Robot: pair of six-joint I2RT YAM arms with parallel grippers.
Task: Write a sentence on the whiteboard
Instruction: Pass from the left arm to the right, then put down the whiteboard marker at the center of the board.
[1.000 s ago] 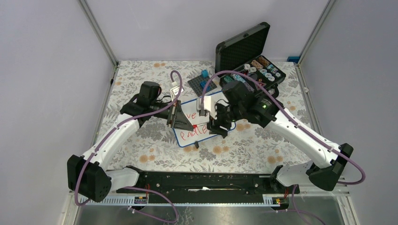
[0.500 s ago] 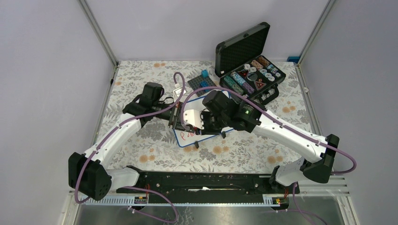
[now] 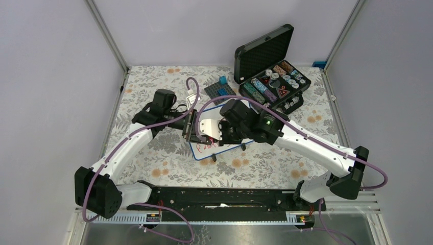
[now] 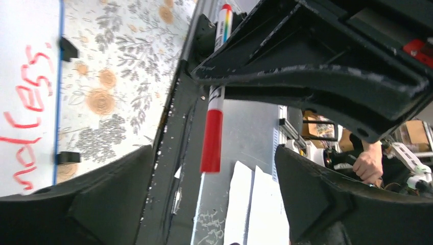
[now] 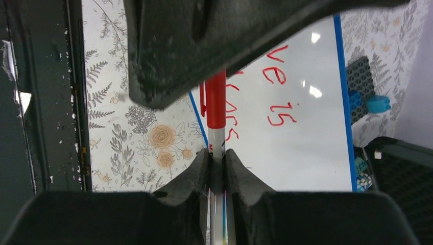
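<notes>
Since a second ago the right gripper [image 5: 217, 158] has shifted slightly leftward over the whiteboard [image 5: 306, 153], and from overhead it now meets the left gripper [image 4: 213, 149] above the board and hides most of the writing. Two grippers share one marker [image 5: 215, 104]. The right one is clamped on its white barrel, just beside the red cap. The left one has let its fingers spread wide, and the marker stands in the gap touching neither of them. One whiteboard lies flat on the flowered tablecloth [image 3: 153, 92] at mid-table, under both grippers, and two of its black feet [image 4: 66, 48] show along one blue edge. The sentence [image 5: 275, 76] stands on it in red, in two lines. From the wrist cameras only parts can be read: "ve is" on the upper line and "ndless" on the lower. Beyond the board sits one grey studded baseplate [image 3: 219, 93], near its far corner, and farther right one black case [image 3: 265, 51] stands open, its lid upright.
</notes>
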